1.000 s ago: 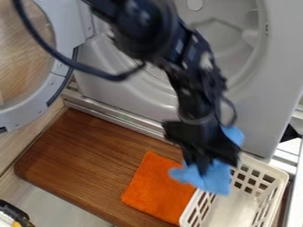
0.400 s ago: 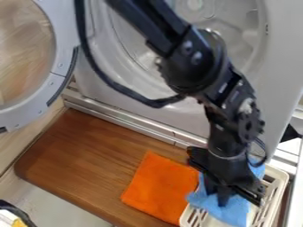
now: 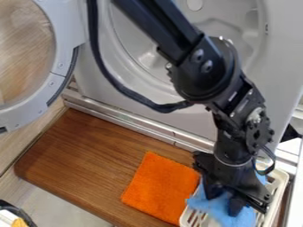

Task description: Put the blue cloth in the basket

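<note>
- the black arm (image 3: 204,66) comes in from the top edge and slants down toward the lower right, with its pincer (image 3: 226,199) hanging low over the basket (image 3: 184,216).
- the pincer is parted: its two fingers stand a bit apart, with blue showing between them. i cannot tell whether either finger is touching the cloth.
- the blue cloth (image 3: 204,205) lies bunched up at the basket, below and around the pincer's tips. its left end laps over the basket's rim, and another bit of blue shows past the pincer on the upper right side.
- the basket is off-white plastic with slots in its walls, near the lower right corner, and open at the top.
- the orange cloth (image 3: 157,184) lies flat on the brown wooden table (image 3: 89,155), just left of the basket.
- behind the table is a pale washing machine (image 3: 290,53), its round opening partly behind the arm.
- the machine's round door (image 3: 62,48) is swung out at the upper left.
- a dark cable (image 3: 109,77) loops down beside the arm.
- a metal strip (image 3: 121,119) runs along the back edge of the table.
- at the lower left corner is a dark-edged item (image 3: 17,210) with some white and yellow, cut off by the view's edge.
</note>
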Motion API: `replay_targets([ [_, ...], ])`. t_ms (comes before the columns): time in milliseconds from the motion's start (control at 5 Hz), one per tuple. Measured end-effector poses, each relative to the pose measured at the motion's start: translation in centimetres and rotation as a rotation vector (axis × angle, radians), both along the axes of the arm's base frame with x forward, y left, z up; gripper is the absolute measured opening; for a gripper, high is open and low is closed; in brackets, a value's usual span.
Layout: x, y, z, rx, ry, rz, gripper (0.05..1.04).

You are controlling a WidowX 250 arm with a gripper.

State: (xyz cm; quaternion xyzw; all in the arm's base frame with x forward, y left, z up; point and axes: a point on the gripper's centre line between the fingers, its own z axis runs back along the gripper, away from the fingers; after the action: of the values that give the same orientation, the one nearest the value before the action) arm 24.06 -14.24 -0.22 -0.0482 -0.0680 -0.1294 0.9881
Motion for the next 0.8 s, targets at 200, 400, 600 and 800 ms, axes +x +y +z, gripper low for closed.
replay_targets([
  [200,0.1,0.1,0.5,-0.009,-0.013,0.002,0.920],
  [400,0.3,0.6,1.1,-0.015,-0.018,0.010,1.005],
  [600,0.3,1.8,2.0,-0.017,-0.009,0.069,1.000],
  [800,0.4,4.1,1.7,-0.001,0.010,0.163,1.000],
])
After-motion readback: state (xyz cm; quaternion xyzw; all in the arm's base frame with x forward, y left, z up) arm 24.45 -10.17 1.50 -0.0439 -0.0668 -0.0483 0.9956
